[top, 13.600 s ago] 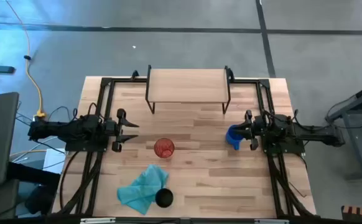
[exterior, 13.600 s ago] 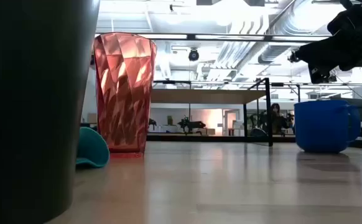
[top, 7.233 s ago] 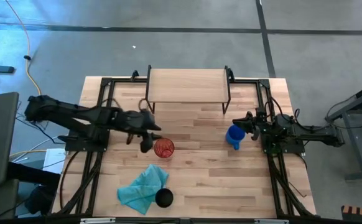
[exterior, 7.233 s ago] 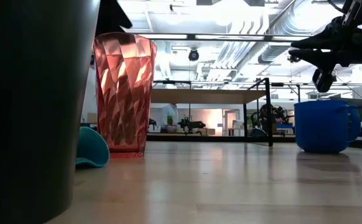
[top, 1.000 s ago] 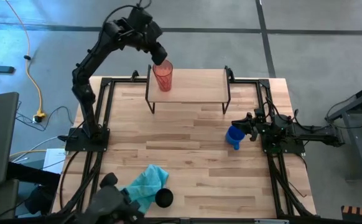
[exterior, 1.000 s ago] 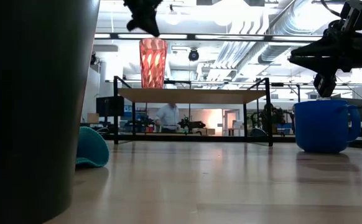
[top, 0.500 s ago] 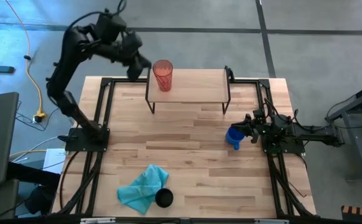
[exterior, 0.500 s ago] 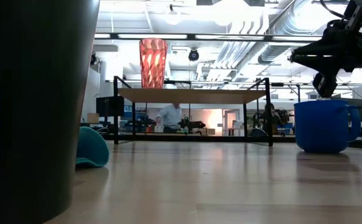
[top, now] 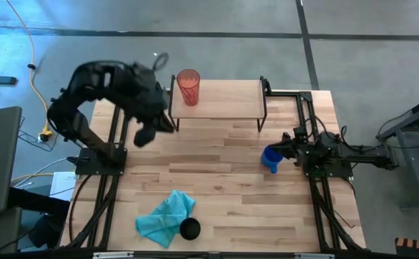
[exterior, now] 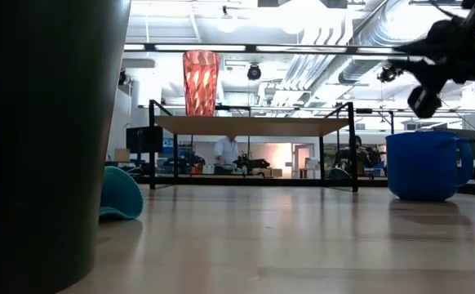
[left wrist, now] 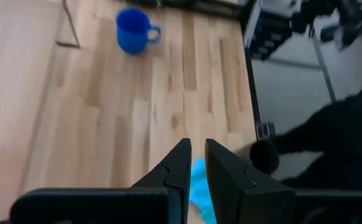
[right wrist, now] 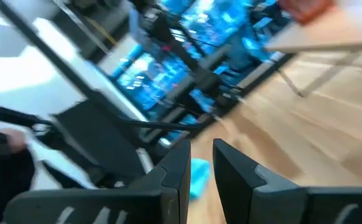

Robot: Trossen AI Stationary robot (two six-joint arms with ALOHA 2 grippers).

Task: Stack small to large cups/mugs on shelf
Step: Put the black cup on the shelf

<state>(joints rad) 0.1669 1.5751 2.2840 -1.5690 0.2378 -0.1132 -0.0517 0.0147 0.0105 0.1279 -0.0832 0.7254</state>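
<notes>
Tall translucent red ribbed tumbler (top: 188, 86) is seen upright at the left end of the small light-wood shelf on thin black metal legs (top: 227, 99), at 12 o'clock of the butcher-block wooden surface (top: 224, 187). Its inside reads empty from above.

Blue mug with a handle (top: 271, 157) is parked at 3 o'clock on the surface, upright; its contents cannot be made out. In the low view the mug (exterior: 427, 165) is cut off by nothing, handle to its right.

Short black cup (top: 189, 229) is sat at 6 o'clock near the front edge, touching the crumpled teal cloth (top: 165, 217). Its inside cannot be judged. In the low view the black cup (exterior: 46, 139) fills the left side and is cropped top and bottom; only a rounded bit of the cloth (exterior: 121, 194) is shown beside it.

Left claw (top: 144, 134) is held above the surface at 10 o'clock, clear of the tumbler, with nothing held; in the left wrist view its fingers (left wrist: 180, 169) are set nearly together with a thin gap.

Right claw (top: 284, 149) is held well above the mug at 3 o'clock; fingers are narrowly parted and empty in the right wrist view, which is heavily blurred.
</notes>
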